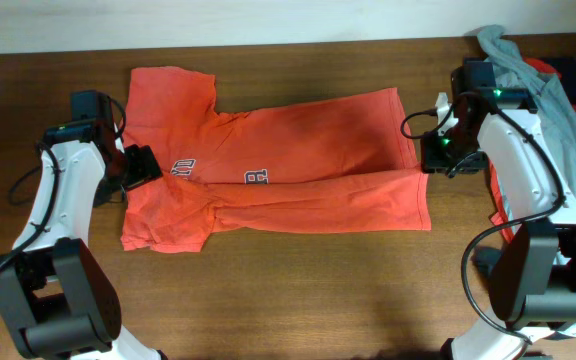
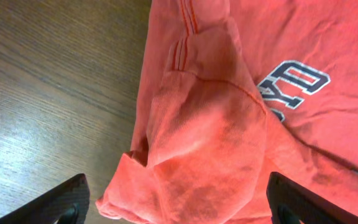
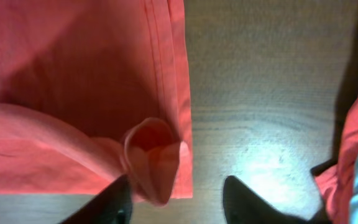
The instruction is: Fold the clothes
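Our left gripper [image 2: 178,202] stands wide open, its fingers on either side of the bunched sleeve [image 2: 210,137] of the orange-red T-shirt [image 1: 288,150]. Our right gripper [image 3: 179,199] is open too, with a curled loop of the hem [image 3: 154,158] between its fingers, against one of them. The T-shirt lies across the worktop [image 1: 288,290] between both arms, with a long fold along its near side. A pile [image 1: 558,100] of grey, red and navy clothes sits at the far right corner.

Lettering on the orange T-shirt [image 1: 298,130]
White, navy-edged letters [image 2: 294,84] lie partly under a fold. Only what looks like an "R" [image 1: 256,178] reads from overhead; the rest is unclear.
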